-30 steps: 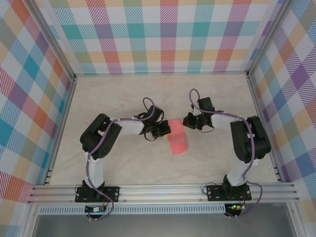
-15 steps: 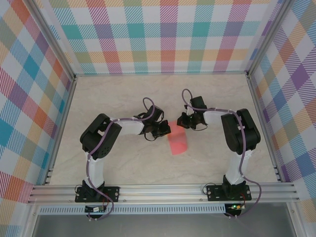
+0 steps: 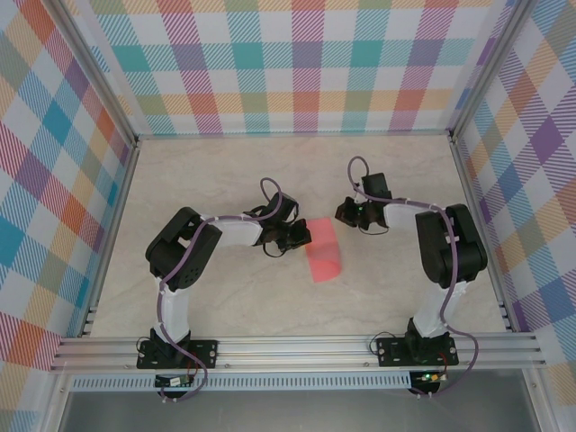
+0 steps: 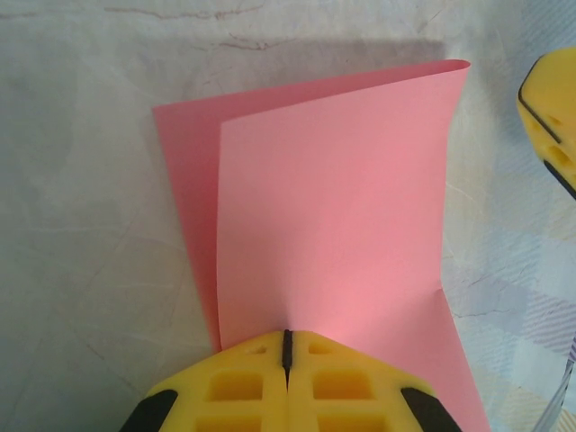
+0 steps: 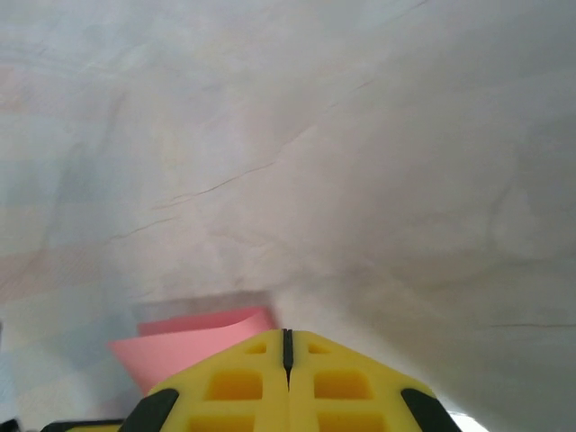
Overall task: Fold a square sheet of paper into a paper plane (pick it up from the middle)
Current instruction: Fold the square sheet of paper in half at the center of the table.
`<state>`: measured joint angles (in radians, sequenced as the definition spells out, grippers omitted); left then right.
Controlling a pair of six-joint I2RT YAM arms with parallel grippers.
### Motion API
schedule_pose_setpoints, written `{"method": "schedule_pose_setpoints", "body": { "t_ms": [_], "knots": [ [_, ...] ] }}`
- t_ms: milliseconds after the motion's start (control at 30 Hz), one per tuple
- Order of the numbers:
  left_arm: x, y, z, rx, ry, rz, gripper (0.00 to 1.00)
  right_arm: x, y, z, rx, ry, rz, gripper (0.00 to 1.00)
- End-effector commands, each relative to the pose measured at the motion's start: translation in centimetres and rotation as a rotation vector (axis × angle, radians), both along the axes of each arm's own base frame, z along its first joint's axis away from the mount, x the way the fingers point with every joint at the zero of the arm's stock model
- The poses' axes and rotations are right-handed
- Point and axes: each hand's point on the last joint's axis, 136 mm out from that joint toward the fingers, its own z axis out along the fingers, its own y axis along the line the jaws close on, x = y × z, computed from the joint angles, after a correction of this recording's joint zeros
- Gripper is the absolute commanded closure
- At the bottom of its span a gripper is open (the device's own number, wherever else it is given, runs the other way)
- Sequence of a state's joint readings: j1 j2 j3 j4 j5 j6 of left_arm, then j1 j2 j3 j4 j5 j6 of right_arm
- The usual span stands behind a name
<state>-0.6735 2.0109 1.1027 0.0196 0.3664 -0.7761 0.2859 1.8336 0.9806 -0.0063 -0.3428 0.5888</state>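
The square sheet of paper [image 3: 322, 252] lies on the table, salmon pink, with one half folded loosely over the other. In the left wrist view the upper flap [image 4: 333, 198] is skewed, so a strip of the lower layer [image 4: 184, 180] shows at the left. My left gripper [image 3: 301, 238] is shut, and its tip [image 4: 288, 337] sits on the sheet's near edge, where a faint crease starts. My right gripper [image 3: 347, 215] is shut too and stands apart from the sheet's far right corner; the sheet [image 5: 193, 344] shows to the left of its tip [image 5: 288, 337]. The paper plane is out of view.
The marble-look tabletop [image 3: 225, 297] is fenced by aluminium rails [image 3: 297, 349] in front and plaid walls [image 3: 297, 63] on three sides. A yellow finger of the right gripper [image 4: 553, 117] shows at the right edge of the left wrist view.
The right gripper swung left toward the sheet's far end, then came back to the right. The left gripper and the sheet have stayed put.
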Motion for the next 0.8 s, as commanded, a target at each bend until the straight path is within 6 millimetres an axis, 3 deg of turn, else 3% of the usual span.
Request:
{"method": "schedule_pose_setpoints", "body": {
  "t_ms": [0, 100, 233, 467, 567, 767],
  "knots": [
    [-12.4, 13.6, -13.0, 0.608, 0.434, 0.013, 1.00, -0.7, 3.4, 1.6, 0.089, -0.036, 0.120, 1.00],
    [-12.4, 13.7, -13.0, 0.611, 0.434, 0.012, 1.00, -1.0, 4.2, -0.1, 0.064, 0.018, 0.132, 1.00],
    [-12.6, 13.9, -13.1, 0.616, 0.437, 0.014, 1.00, -0.3, 3.7, -1.5, 0.017, 0.064, 0.088, 1.00],
    [-13.1, 14.2, -13.3, 0.619, 0.444, 0.018, 1.00, 1.1, 0.4, -3.9, -0.018, 0.128, -0.081, 1.00],
    [-13.3, 14.3, -13.3, 0.621, 0.446, 0.017, 1.00, 1.8, -1.1, -4.0, -0.048, 0.128, -0.140, 1.00],
    [-13.4, 14.4, -13.4, 0.621, 0.446, 0.017, 1.00, 3.3, -4.0, -1.9, -0.093, 0.066, -0.246, 1.00]
  ]
}}
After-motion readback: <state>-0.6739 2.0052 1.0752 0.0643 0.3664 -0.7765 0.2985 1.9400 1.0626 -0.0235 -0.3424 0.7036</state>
